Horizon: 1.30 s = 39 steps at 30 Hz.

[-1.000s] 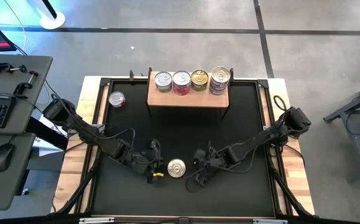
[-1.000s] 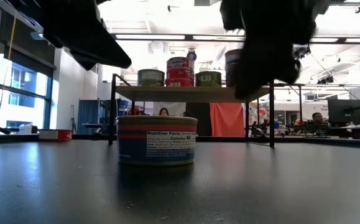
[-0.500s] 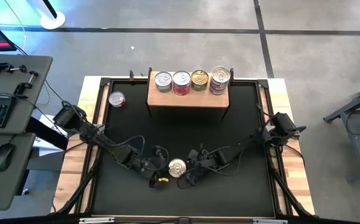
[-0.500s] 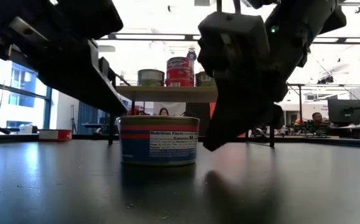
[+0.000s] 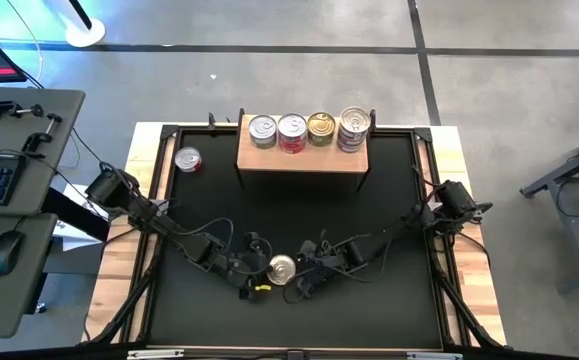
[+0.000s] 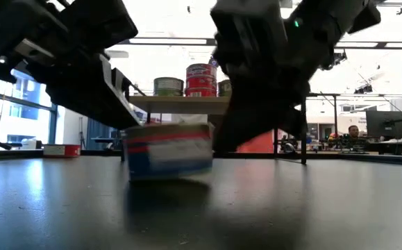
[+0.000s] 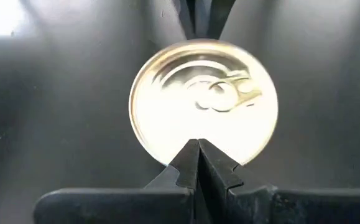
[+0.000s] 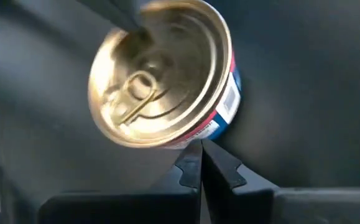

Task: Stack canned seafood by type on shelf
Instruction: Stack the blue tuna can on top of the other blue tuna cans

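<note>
Now the black mat (image 5: 389, 200) covers most of the table, and at its far edge stands the shelf (image 5: 304, 158) with four stacks of tins (image 5: 307, 130) in a row on top. One more tin with a red label (image 5: 187, 159) lies alone on the mat, left of the shelf. Near the front edge, the gold-lid can (image 5: 282, 268) sits between both arms and looks tilted in the low view.

The left gripper (image 5: 252, 266) is pressed against one side of this can with its fingers closed together, holding nothing. The right gripper (image 5: 309, 272) touches the opposite side, also fully closed and empty. So the can is only squeezed or pushed between two closed tips, not grasped.

To do this step well, I think one gripper should back off, open wide, and take the can across its side walls while it stands flat. Pushing further may tip it over.
</note>
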{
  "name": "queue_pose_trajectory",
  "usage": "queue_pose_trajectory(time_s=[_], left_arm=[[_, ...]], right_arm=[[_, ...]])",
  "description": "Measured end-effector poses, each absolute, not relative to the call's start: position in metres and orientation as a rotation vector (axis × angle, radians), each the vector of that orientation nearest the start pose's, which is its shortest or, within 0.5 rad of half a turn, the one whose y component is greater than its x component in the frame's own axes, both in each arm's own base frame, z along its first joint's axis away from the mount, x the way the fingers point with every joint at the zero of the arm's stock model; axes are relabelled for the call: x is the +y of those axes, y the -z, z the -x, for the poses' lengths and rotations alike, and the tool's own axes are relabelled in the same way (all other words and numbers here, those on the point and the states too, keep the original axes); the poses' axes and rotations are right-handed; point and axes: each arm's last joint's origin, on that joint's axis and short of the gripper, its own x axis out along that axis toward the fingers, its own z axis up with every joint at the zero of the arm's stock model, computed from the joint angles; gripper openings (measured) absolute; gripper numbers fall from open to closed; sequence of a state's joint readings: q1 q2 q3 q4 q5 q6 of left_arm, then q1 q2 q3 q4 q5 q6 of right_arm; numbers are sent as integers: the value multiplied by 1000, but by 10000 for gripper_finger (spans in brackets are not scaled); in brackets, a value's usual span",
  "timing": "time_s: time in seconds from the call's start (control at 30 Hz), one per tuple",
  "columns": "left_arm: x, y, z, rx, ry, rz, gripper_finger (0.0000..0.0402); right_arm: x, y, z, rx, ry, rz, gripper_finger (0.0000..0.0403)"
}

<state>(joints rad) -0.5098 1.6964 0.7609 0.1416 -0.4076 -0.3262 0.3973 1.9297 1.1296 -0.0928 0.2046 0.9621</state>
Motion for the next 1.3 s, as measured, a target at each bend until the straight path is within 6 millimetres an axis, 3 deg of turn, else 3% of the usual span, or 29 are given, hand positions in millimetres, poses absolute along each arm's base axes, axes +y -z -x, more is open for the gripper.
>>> queue_pose_trajectory(time_s=[0.67,0.8,0.97,1.13,1.3], left_arm=[[-140,-129,-270,826,-45,-70,0],[-140,-139,-259,842,-70,-107,0],[-139,-161,-229,876,-190,-131,0],[-144,-177,-204,856,-281,12,0],[-156,-178,-193,826,-328,216,0]], right_arm=[[157,-206,-395,676,79,-533,0],[157,-226,-402,646,0,-433,0],[151,-264,-415,634,-187,-184,4],[128,-295,-430,678,-270,13,55],[115,-293,-445,800,-342,212,164]])
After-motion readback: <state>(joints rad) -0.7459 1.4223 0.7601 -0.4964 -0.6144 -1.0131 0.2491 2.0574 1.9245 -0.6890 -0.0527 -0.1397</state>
